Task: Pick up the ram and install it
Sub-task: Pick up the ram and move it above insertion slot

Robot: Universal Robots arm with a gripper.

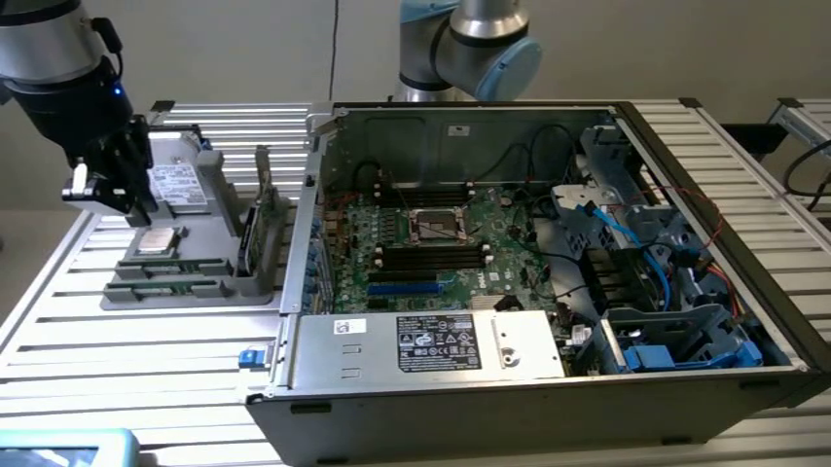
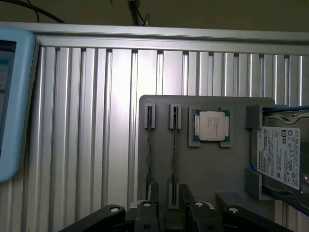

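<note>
The biggest thing you have is the slatted metal table (image 1: 117, 360); on it, at the exterior view's right, sits the open computer case (image 1: 520, 418), with its boards and wires on show; the arm (image 1: 53, 58) hangs over the exterior view's left side. Under the arm lies a gray tray (image 2: 212, 179); it holds a silver hard drive (image 2: 282, 157), a tall green card (image 1: 267, 238), a square chip (image 2: 211, 126) and two thin sticks. The card stands on edge between the sticks and the case. The ram (image 2: 174, 145) stands on its thin edge in a slot of the tray, just beside the chip; its long side runs from the exterior view's left to its right, along the tray's front edge; the second stick (image 2: 148, 145) sits next to it, lined up the same way. In the wrist view you look down on the ram's top edge, so it looks like a thin line; the gripper (image 2: 170, 193) is at one end of it, jaws apart, one on each side, holding nothing. That view also shows you a light blue screen (image 2: 14, 96) near the tray.
</note>
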